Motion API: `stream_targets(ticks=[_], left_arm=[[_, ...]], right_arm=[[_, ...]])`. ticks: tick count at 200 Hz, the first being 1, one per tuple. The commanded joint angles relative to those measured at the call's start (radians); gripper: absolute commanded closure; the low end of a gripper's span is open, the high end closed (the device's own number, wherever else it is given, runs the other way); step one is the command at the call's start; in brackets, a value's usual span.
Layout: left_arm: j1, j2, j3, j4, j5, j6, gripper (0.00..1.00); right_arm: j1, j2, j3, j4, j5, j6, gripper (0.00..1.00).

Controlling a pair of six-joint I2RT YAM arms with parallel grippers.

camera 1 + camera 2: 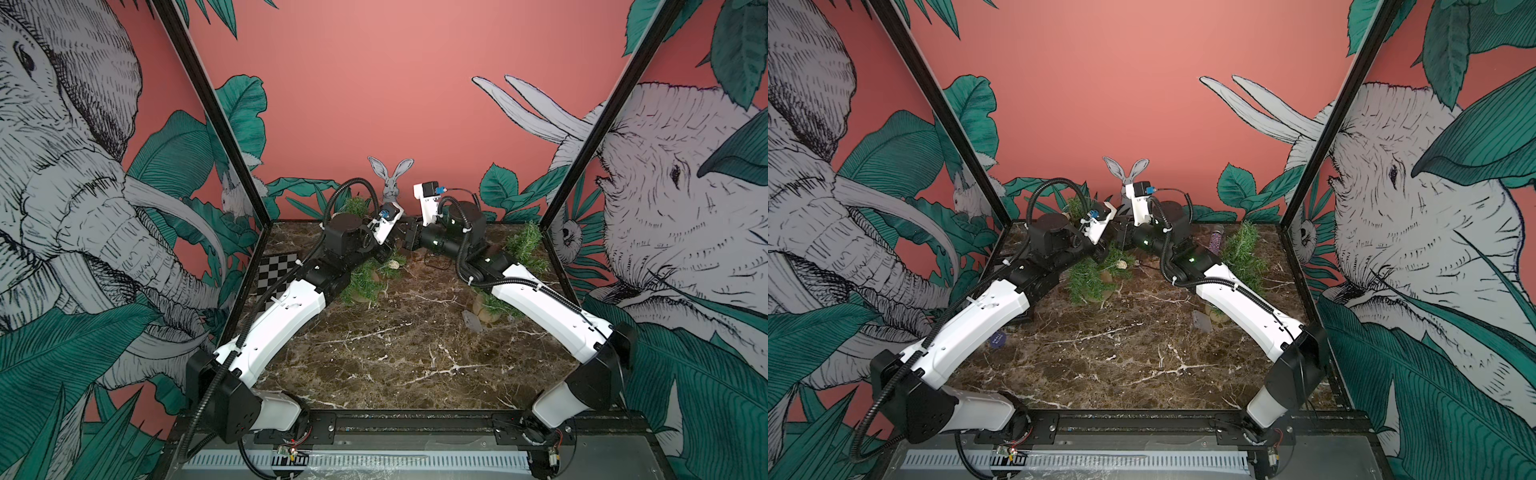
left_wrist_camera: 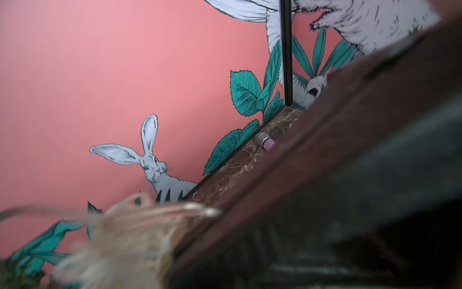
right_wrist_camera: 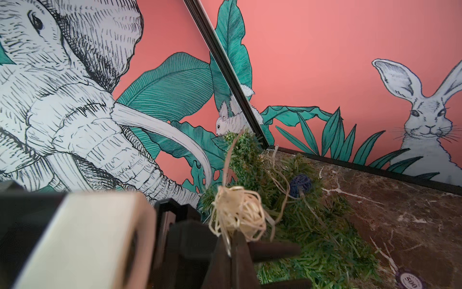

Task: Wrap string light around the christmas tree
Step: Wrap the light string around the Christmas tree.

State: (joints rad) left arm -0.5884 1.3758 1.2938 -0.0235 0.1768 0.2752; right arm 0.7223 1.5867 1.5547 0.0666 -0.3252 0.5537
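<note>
Brown marble-veined tabletop [image 1: 395, 353], boxed in by pink mural walls with elephants, green leaves and a rabbit [image 1: 390, 176].

- christmas tree [image 1: 365, 278]: small, green, near mid-table, partly under the left forearm. Upright or tipped: not discernible. Branches filling the lower middle of the right wrist view.
- string light [image 3: 237, 215]: thin wire carrying woven balls. Pale ball [image 1: 392, 263] held just above the tree's branches, between the two grippers. Dark blue ball [image 3: 300, 185] resting on the foliage further along. Straw-coloured strand rising past the tree tip.
- right gripper [image 3: 231, 240]: clenched, pinching the wire just beneath the pale ball.
- left gripper [image 1: 385, 252]: just beside the right gripper, facing it across the ball, open. Strand between the jaws or not: cannot tell, the left wrist view being blurred at close range.
- second tree [image 1: 528, 245]: near the right-hand wall, well apart from both grippers.
- third tree [image 1: 355, 205]: at the back edge, behind the left arm.
- fourth tree [image 1: 496, 305]: low, partly under the right forearm.
- checkerboard [image 1: 276, 274]: flat by the left-hand wall.
- glitter bottle [image 1: 1216, 241]: purple, silver-capped, near the back edge.
- poker chip [image 1: 997, 340]: dark purple, beside the left forearm.
- grey card [image 1: 471, 321]: flat on the marble, near the fourth tree.
</note>
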Motion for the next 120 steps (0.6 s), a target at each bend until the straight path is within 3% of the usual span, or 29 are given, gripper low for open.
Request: stream_targets(ticks=[1, 54, 102, 120], left_arm=[[-0.005, -0.029, 0.039, 0.019, 0.062, -0.034, 0.98], [0.013, -0.032, 0.147, -0.094, -0.031, -0.155, 1.0], [0.054, 0.011, 0.303, -0.18, -0.007, -0.346, 1.0], [0.078, 0.045, 0.352, -0.203, 0.033, -0.42, 1.0]], right_arm=[[-0.013, -0.01, -0.017, 0.088, -0.022, 0.007, 1.0], [-0.106, -0.06, -0.115, 0.183, -0.059, 0.012, 0.6], [-0.126, 0.006, -0.235, 0.328, -0.007, -0.026, 0.52], [-0.084, 0.061, -0.292, 0.479, 0.08, -0.139, 0.5]])
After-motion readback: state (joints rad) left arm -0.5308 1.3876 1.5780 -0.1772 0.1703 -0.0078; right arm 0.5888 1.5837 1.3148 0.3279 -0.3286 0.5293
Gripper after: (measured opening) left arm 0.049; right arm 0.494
